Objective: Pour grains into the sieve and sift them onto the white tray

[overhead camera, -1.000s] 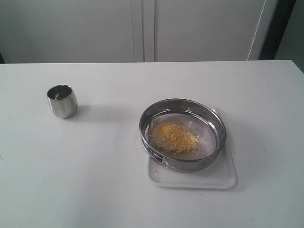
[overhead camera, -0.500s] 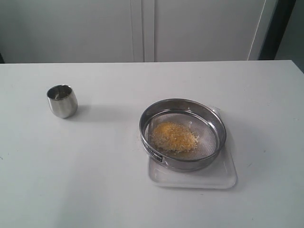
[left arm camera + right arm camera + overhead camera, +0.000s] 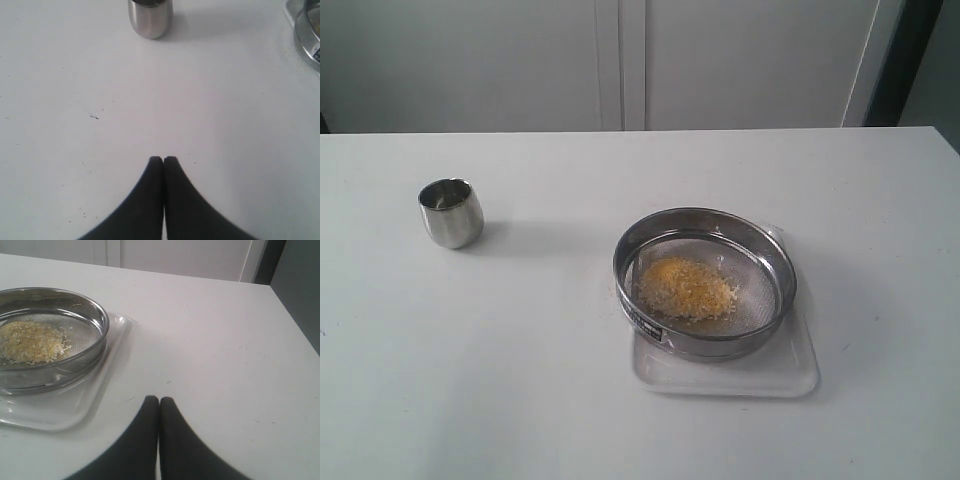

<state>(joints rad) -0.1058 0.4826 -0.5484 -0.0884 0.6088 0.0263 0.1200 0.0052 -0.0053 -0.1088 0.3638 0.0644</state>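
The steel sieve rests on the white tray right of the table's middle. A heap of yellow and pale grains lies on its mesh. The right wrist view shows the sieve, the grains and the tray too. My right gripper is shut on nothing, over bare table beside the tray. My left gripper is also shut and empty, well short of the steel cup. Neither gripper appears in the exterior view.
A small rounded steel cup stands upright at the left of the white table. The sieve's rim shows at one edge of the left wrist view. White cabinet doors stand behind the table.
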